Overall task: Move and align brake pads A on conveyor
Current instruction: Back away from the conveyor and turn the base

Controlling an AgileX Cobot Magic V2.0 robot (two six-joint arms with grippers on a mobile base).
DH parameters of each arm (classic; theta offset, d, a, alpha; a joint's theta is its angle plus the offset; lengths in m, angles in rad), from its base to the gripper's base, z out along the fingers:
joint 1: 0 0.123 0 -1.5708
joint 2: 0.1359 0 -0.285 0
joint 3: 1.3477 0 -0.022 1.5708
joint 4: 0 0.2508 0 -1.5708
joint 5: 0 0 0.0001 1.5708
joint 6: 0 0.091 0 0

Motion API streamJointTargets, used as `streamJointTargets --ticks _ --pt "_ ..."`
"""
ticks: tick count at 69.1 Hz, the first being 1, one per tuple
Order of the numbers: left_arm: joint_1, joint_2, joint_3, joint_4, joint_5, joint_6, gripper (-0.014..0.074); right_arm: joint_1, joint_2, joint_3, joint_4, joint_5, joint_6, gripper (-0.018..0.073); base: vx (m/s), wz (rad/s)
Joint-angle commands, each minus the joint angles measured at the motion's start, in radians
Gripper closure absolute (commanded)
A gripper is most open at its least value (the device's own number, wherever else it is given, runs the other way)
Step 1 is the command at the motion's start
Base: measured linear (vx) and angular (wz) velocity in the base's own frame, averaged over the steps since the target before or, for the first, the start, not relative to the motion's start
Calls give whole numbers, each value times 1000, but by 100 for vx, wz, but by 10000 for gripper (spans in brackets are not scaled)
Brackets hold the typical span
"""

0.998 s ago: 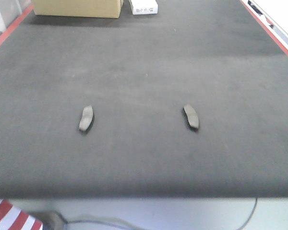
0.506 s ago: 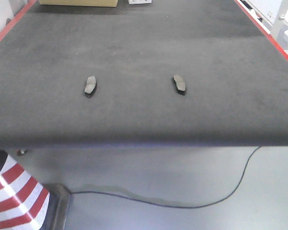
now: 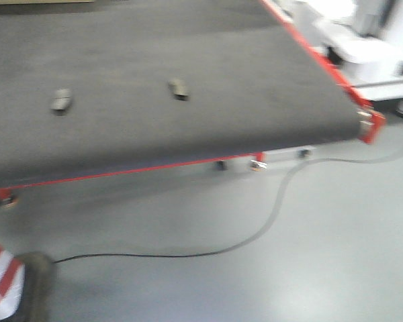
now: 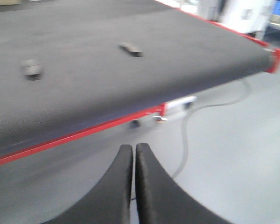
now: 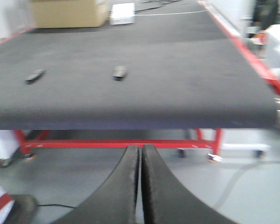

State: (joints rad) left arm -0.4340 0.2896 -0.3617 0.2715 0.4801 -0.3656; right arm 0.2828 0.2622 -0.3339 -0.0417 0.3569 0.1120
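Note:
Two brake pads A lie apart on the dark conveyor: one to the left and one further right. The left wrist view shows the same pads, one pad at left and the other pad, on the conveyor. In the right wrist view I see a pad, a second pad and the conveyor. My left gripper is shut and empty, below the belt edge over the floor. My right gripper is likewise shut, holding nothing, well short of the belt.
A red frame edges the belt. A black cable trails over the grey floor. A red-and-white striped object sits at the lower left. White machinery stands to the right. A cardboard box rests at the belt's far end.
The view has backed away from the conveyor and swung right; the pads now look smaller and further off, and floor, cable and frame have come into view. The pads themselves have not moved.

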Motion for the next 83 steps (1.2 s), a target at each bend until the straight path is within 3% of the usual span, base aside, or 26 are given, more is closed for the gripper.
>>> streamJointTargets --ticks 1,83 --pt "-6 11 -24 10 -71 -3 603 -3 10 -29 -10 -72 -9 568 -17 -71" --pt "-6 11 -24 10 -71 -3 601 -3 10 -29 -10 -71 -9 568 -7 -68"
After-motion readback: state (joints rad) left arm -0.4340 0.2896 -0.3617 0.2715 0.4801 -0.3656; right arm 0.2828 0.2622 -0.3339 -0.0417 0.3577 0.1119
